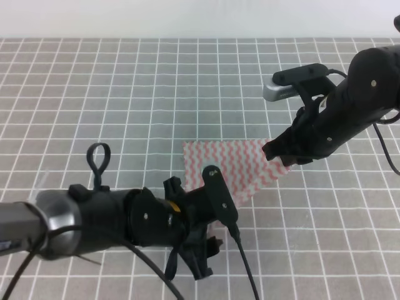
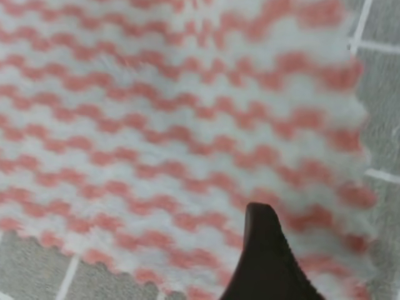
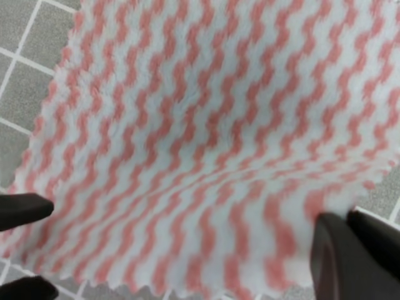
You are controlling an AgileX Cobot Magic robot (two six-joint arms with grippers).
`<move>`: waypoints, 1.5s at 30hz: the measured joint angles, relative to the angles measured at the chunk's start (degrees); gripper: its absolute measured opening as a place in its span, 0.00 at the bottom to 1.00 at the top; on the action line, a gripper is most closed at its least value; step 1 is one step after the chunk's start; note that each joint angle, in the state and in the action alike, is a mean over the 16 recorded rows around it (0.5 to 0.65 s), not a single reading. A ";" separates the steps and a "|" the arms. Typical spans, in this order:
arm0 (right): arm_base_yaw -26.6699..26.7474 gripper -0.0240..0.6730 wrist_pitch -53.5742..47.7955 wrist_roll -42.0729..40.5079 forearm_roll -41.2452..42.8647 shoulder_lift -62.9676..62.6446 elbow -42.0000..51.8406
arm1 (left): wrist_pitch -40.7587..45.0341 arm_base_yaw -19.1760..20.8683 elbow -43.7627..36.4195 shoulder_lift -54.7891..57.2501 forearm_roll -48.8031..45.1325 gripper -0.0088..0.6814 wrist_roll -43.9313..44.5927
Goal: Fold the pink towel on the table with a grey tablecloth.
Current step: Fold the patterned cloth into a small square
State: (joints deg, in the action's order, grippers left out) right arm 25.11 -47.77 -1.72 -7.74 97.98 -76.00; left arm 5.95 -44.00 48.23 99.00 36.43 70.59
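Note:
The pink towel (image 1: pixel 228 162), with pink and white zigzag stripes, lies on the table with a grey tablecloth (image 1: pixel 125 94) at the centre. Its near edge is lifted and runs slanted between my two grippers. My left gripper (image 1: pixel 215 234) is at the near left corner. In the left wrist view one dark fingertip (image 2: pixel 262 250) lies on the towel (image 2: pixel 156 125) by its corner, but the gripper is open. My right gripper (image 1: pixel 276 154) holds the near right corner raised. In the right wrist view it (image 3: pixel 350 250) pinches the scalloped edge of the towel (image 3: pixel 187 125).
Grey gridded cloth surrounds the towel on all sides (image 3: pixel 19 87) (image 2: pixel 381 112). The table's far edge meets a white background (image 1: pixel 187 19). A black cable (image 1: pixel 245 265) hangs from my left arm. Two dark tips (image 3: pixel 22 209) show at the left edge of the right wrist view.

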 joint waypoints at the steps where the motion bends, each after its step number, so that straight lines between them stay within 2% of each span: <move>1: 0.00 0.03 -0.04 0.00 0.06 0.00 0.00 | 0.06 0.06 -0.01 0.13 -0.05 0.07 -0.33; 29: 0.01 0.03 -5.01 0.00 2.89 0.10 0.11 | -7.89 1.58 0.02 0.29 -0.18 0.01 -2.30; 45: 0.00 0.03 -7.96 0.00 5.96 2.42 0.66 | -5.04 3.21 4.59 1.40 -0.30 0.01 -2.25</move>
State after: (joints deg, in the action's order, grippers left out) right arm 25.11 -55.73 -1.72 -1.78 100.40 -75.34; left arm 0.91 -40.79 52.82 100.40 36.13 68.34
